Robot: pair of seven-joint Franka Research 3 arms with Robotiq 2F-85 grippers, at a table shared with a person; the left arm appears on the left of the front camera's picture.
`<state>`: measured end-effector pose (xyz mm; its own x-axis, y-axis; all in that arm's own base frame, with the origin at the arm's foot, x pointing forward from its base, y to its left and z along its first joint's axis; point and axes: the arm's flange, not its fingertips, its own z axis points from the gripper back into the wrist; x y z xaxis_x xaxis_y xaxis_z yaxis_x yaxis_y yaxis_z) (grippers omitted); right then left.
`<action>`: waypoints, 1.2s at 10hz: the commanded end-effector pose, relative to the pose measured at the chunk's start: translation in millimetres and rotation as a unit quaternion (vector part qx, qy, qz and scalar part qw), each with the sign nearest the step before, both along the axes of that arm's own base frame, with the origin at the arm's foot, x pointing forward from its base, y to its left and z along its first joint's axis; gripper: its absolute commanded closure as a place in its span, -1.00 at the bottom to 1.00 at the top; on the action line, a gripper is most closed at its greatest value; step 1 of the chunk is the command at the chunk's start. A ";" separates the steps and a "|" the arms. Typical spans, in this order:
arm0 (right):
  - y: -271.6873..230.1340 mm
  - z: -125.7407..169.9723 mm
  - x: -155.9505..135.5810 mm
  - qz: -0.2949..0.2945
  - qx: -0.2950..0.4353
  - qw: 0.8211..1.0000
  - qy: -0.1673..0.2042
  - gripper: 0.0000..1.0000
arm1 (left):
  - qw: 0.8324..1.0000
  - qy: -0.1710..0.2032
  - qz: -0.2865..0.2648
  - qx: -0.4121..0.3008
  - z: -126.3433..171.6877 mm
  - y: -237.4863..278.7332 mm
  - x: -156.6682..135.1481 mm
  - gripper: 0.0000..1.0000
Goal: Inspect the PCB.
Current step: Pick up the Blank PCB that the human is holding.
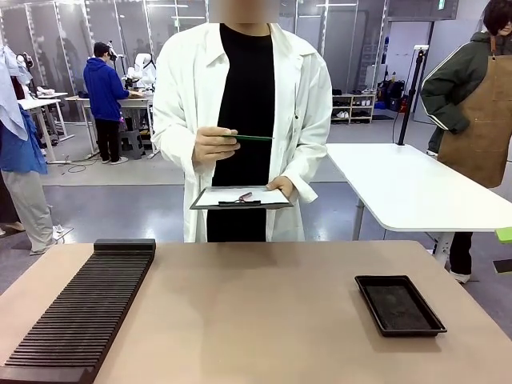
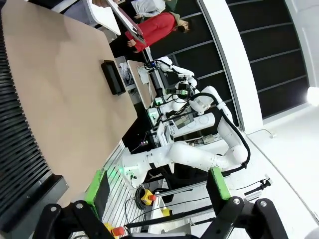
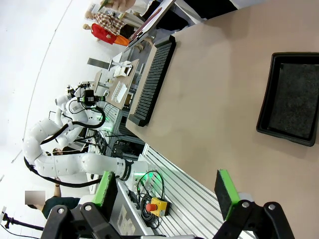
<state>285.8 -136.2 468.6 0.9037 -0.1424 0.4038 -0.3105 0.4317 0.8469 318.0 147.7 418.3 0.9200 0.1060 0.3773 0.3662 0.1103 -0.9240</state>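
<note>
PCB [image 1: 250, 138] rests edge-on in the person's hand [image 1: 214, 144], well beyond left claw [image 2: 157, 189] and right claw [image 3: 165, 191], both released and empty. Better to wait till it's offered over the desk [image 1: 256, 320].

Bright, even light from above fills the front view. The tabletop [image 1: 264, 312] reads flat and matte, with a thin soft shadow hugging the black tray [image 1: 398, 304]. Both wrist views bend strongly toward their edges. Beyond the left gripper [image 2: 157, 185], the white surfaces to its right wash out. Beyond the right gripper [image 3: 164, 191], the upper-left area is overexposed too.
</note>
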 end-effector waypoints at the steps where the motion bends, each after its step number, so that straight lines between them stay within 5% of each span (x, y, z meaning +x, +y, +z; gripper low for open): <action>1: -0.9 0.5 0.2 0.002 0.003 1.000 -0.009 -1.00 | 1.000 -0.018 0.015 -0.015 1.6 -0.1 9.1 -1.00; 12: -0.9 0.5 0.2 0.002 0.003 1.000 -0.009 -1.00 | 1.000 0.000 0.000 0.000 0.0 0.0 0.0 -1.00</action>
<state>285.8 -136.2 468.6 0.9037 -0.1424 0.4039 -0.3105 0.4317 0.8469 319.1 146.9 416.7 0.9184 0.1143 0.3788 0.3683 0.1031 -0.9240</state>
